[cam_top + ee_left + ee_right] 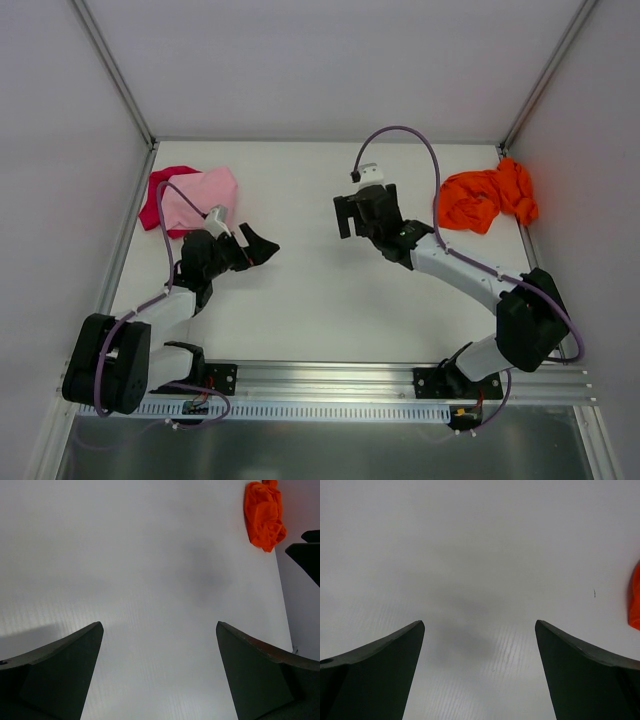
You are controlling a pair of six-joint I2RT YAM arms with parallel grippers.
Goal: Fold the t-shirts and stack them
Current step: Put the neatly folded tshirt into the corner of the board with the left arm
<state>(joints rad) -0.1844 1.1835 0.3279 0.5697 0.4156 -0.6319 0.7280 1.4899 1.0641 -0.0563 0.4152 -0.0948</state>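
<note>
Left end effector (262, 243) hangs over the left half of the bench (300, 310). Its two dark, wedge-shaped fingers (60, 670) are spread wide, with only bare white surface between them. Its arm is folded tight at the near left corner, the forearm angled out toward the middle.

The right end effector (362, 212) is likewise spread and grips nothing; seen from its wrist, the fingers (375, 675) frame plain bench. That arm stretches long and low from its base on the near edge by the right corner. It reaches diagonally to the middle of the bench, toward the far edge. A purple cable (400, 130) arches above its wrist.

The bench is matte white, with fine ribbing that shows in the wrist views. A ridged metal rail (330, 375) runs along its near edge.

The pink t-shirt (205, 195) lies fairly flat near the far left corner. It rests on top of the magenta-red t-shirt (158, 190), which peeks out toward the left edge. The orange t-shirt (488, 198) sits in a crumpled heap at the far right corner, close against the right edge and well apart from the other two. All three look like soft, creased cloth.
</note>
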